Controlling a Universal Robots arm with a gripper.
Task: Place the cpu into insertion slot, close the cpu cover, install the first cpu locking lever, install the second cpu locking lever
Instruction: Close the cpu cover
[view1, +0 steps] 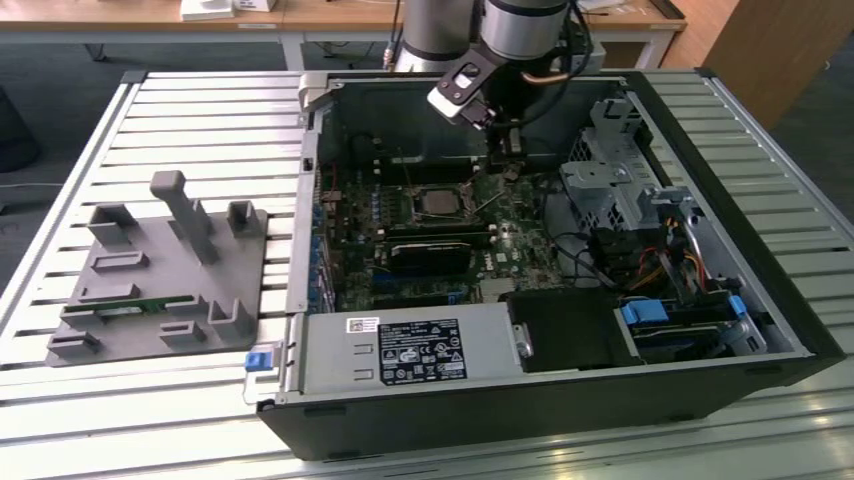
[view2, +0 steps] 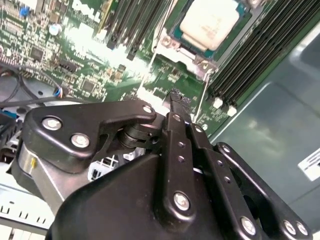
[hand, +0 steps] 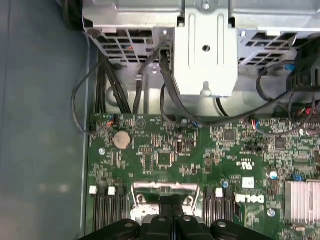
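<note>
In the exterior view my pincer (view1: 503, 162) hangs just beside the insertion slot (view1: 414, 203). The second wrist view shows it pressed together, with the cpu (view2: 209, 21) seated in the slot inside the silver cpu cover (view2: 181, 52). A thin wire lever (view2: 201, 97) stands beside my tips; touching or not, I cannot tell. In the first wrist view my fingers (hand: 162, 221) hide the socket's middle.
</note>
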